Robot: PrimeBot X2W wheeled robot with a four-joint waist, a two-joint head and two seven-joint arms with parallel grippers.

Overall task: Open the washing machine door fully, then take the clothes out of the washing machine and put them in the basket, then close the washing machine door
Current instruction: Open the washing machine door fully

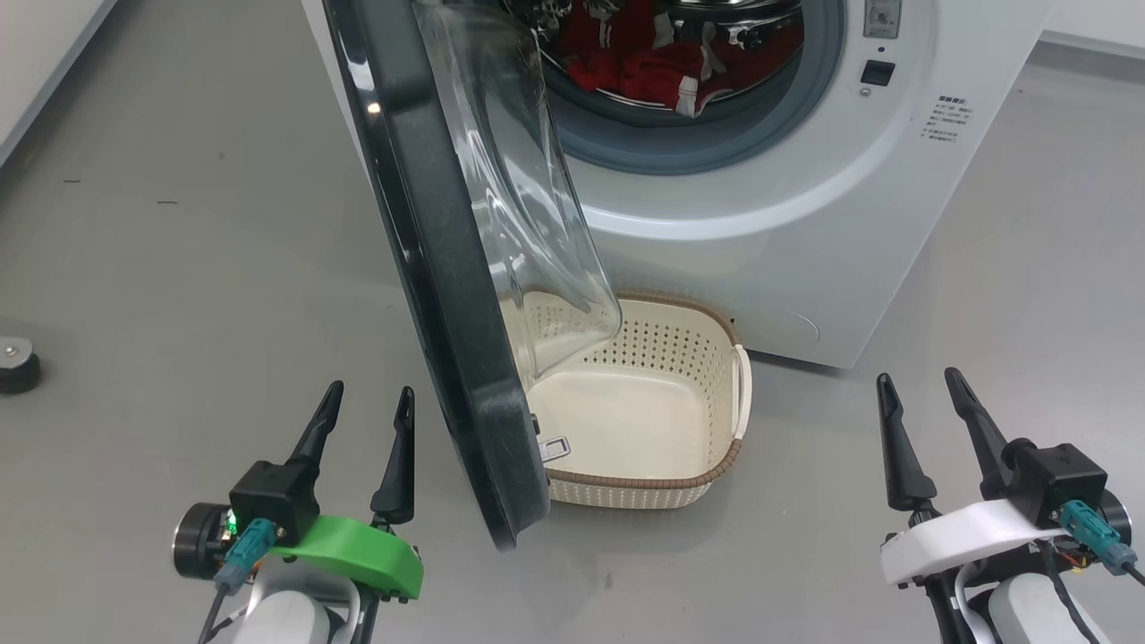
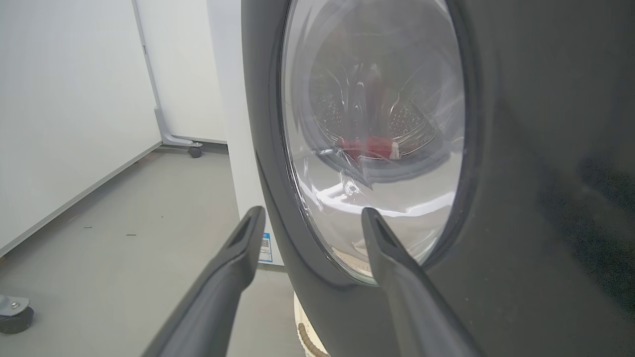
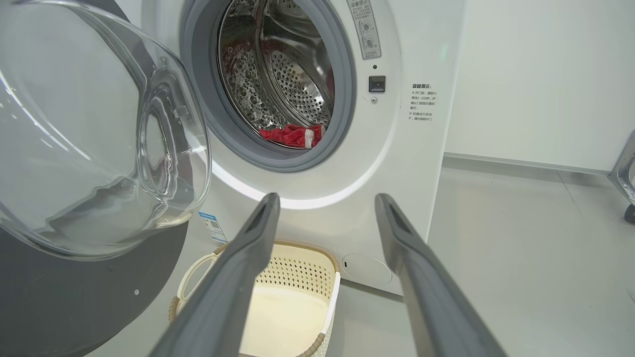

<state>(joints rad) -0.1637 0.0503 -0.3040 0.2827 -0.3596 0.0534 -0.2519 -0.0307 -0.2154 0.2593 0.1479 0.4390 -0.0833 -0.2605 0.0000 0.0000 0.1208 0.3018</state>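
The white washing machine point(image 1: 805, 206) point(image 3: 397, 163) stands ahead with its black-rimmed door point(image 1: 429, 268) point(image 2: 521, 173) point(image 3: 89, 148) swung about halfway out over the basket. Red clothes point(image 1: 653, 63) point(image 3: 292, 135) lie in the steel drum, and show through the door glass as clothes point(image 2: 367, 146). The cream basket point(image 1: 707, 358) point(image 3: 302, 270) sits empty on the floor below the drum, partly behind the door. My left gripper point(image 1: 368, 394) point(image 2: 310, 213) is open just left of the door's outer face. My right gripper point(image 1: 920, 380) point(image 3: 325, 198) is open, low and to the right of the basket.
Grey floor spreads all round. A black caster point(image 1: 18, 362) point(image 2: 15, 315) sits at the far left. White wall panels point(image 2: 64, 124) stand left of the machine, one on a wheeled foot point(image 2: 194, 148). A metal frame point(image 3: 626, 173) with a wheel is at the right.
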